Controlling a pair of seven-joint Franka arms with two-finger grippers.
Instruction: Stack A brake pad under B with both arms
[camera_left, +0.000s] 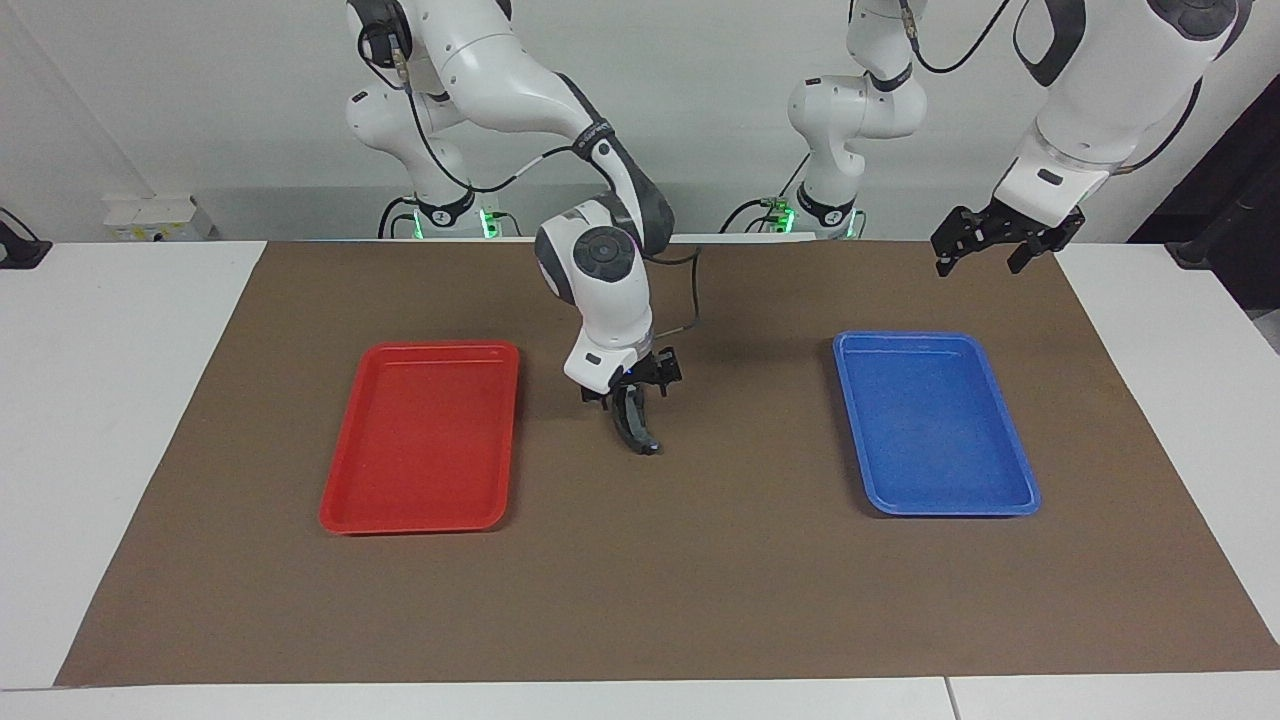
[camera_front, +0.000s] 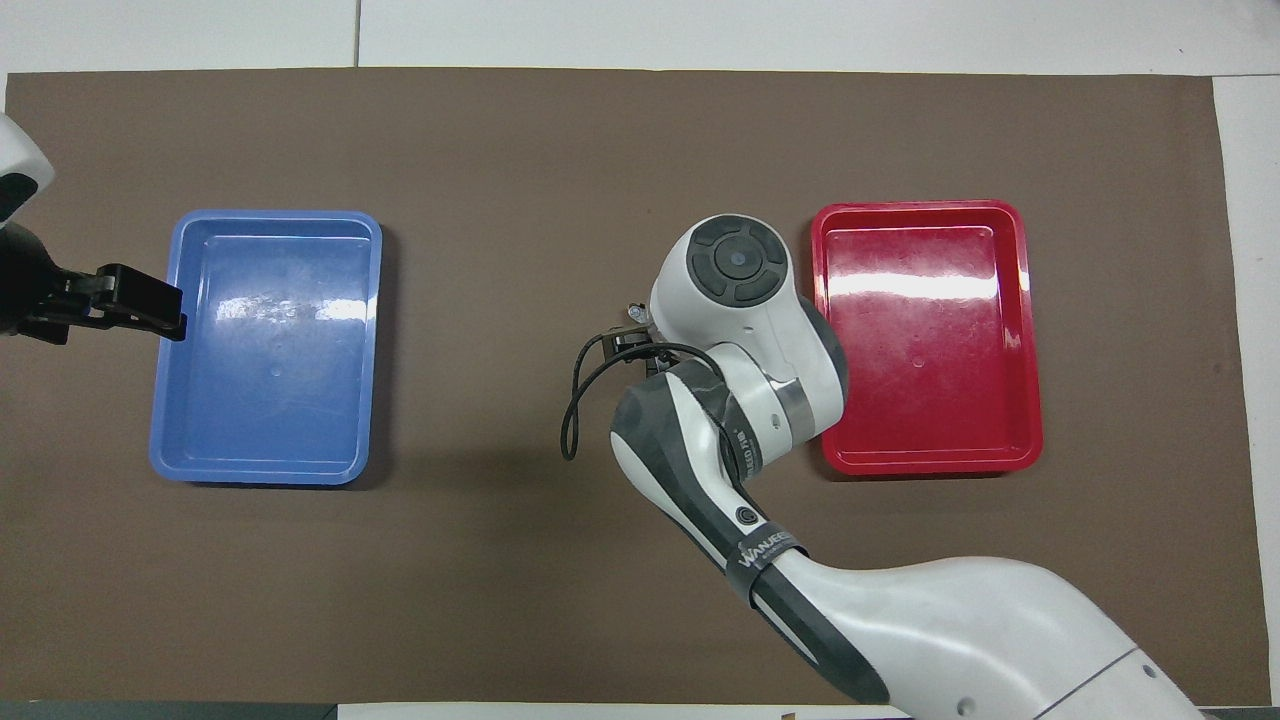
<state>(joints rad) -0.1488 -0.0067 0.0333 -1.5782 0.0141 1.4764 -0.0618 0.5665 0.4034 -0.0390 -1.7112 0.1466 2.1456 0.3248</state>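
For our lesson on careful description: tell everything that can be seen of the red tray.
The red tray is a shallow rectangle with rounded corners and a raised rim, glossy like moulded plastic. It lies flat on the brown mat, toward the right arm's end of the table, its long sides running away from the robots. Nothing lies in it; only the mat touches it.

Red tray (camera_left: 420, 440), blue tray (camera_left: 935, 425), brown mat (camera_left: 660, 590)

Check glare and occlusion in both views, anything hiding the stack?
Overhead view: bright glare streaks on the red tray and blue tray; the right arm hides the brake piece. Facing view: no such glare; a dark curved piece shows under the right claw.
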